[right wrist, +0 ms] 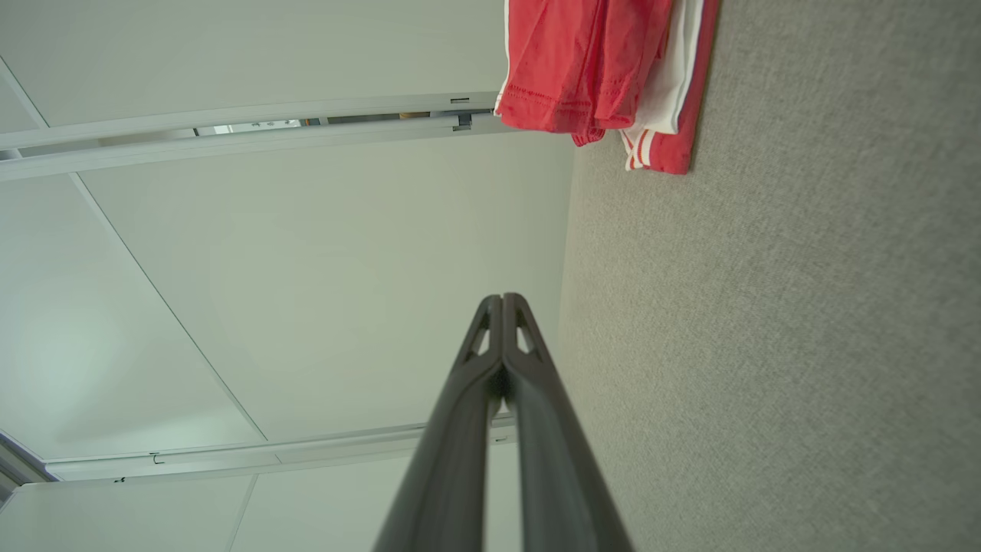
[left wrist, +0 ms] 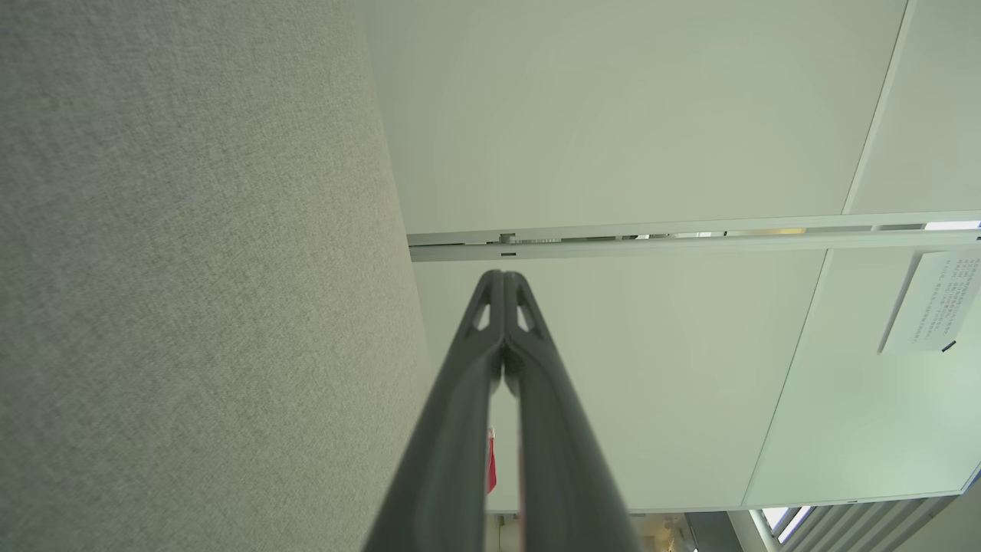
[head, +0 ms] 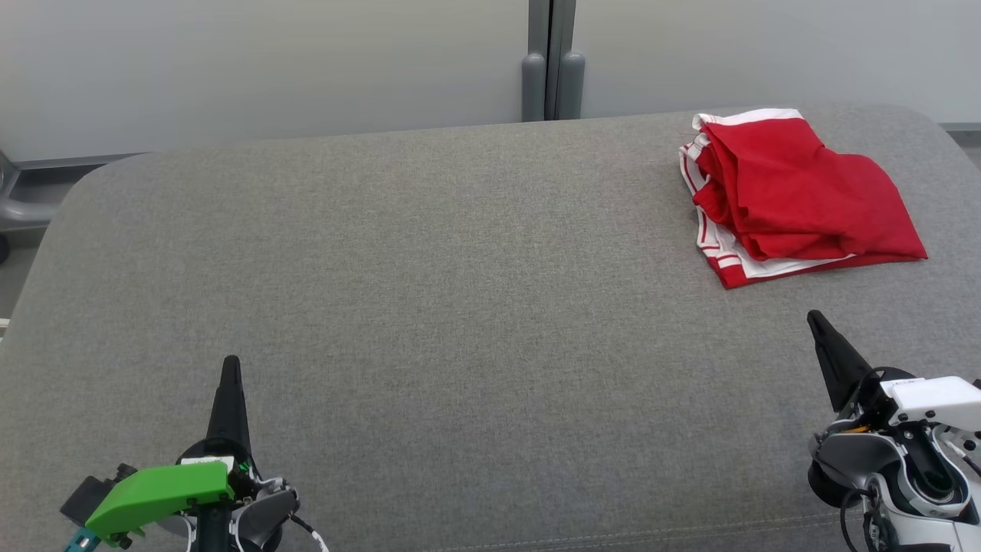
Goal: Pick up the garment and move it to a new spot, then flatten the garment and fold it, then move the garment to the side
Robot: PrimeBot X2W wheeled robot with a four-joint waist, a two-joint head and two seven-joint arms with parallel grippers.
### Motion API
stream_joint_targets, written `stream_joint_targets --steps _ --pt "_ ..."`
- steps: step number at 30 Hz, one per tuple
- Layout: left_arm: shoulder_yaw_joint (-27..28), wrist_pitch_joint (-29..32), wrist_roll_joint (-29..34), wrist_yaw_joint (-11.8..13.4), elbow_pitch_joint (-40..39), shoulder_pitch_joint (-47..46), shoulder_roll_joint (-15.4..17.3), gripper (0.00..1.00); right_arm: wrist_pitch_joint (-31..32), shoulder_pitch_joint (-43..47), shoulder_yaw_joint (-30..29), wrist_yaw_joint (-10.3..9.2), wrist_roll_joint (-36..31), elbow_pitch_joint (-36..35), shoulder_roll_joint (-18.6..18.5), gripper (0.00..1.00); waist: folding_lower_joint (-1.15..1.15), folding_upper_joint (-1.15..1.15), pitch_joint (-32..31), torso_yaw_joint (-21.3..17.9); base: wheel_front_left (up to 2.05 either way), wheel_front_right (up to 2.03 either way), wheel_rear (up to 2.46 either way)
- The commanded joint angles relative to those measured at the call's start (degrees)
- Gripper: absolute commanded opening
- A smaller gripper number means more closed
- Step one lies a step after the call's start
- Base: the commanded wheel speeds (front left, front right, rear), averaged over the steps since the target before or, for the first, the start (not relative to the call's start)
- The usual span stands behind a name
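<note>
The garment (head: 789, 195) is a red piece with white trim, lying folded in a pile at the far right of the grey padded table (head: 460, 307). In the right wrist view the garment (right wrist: 605, 69) hangs at the top edge, beside the grey surface. My left gripper (head: 230, 366) rests at the lower left, shut and empty, far from the cloth. My right gripper (head: 814, 318) sits at the lower right, shut and empty, a short way in front of the garment. In the wrist views each pair of fingertips, left gripper (left wrist: 504, 276) and right gripper (right wrist: 502, 299), is pressed together.
Pale wall panels (head: 268, 61) stand behind the table, with a grey post (head: 552, 61) at the middle. A grey frame part (head: 19, 203) shows past the table's left edge. A white sheet with text (left wrist: 935, 299) hangs on a panel.
</note>
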Motion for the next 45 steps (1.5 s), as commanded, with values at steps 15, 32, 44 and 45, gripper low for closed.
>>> stream_joint_targets --steps 15,32,44,45 --pt "-0.1 0.1 -0.2 -0.3 0.0 -0.6 0.1 0.0 0.3 -0.5 0.0 0.02 0.2 0.0 -0.1 0.0 0.0 0.0 0.0 0.0 0.0 0.0 0.0" --pt "-0.1 0.1 -0.2 -0.3 0.0 -0.6 0.1 0.0 0.3 -0.5 0.0 0.02 0.2 0.0 -0.1 0.0 0.0 0.0 0.0 0.0 0.0 0.0 0.0" --pt "-0.1 0.0 -0.2 -0.3 0.0 -0.6 0.1 0.0 0.3 -0.5 0.0 0.02 0.2 0.0 -0.1 0.0 0.0 0.0 0.0 0.0 0.0 0.0 0.0" --pt "-0.1 0.0 -0.2 -0.3 0.0 -0.6 0.1 0.0 0.3 -0.5 0.0 0.02 0.2 0.0 -0.1 0.0 0.0 0.0 0.0 0.0 0.0 0.0 0.0"
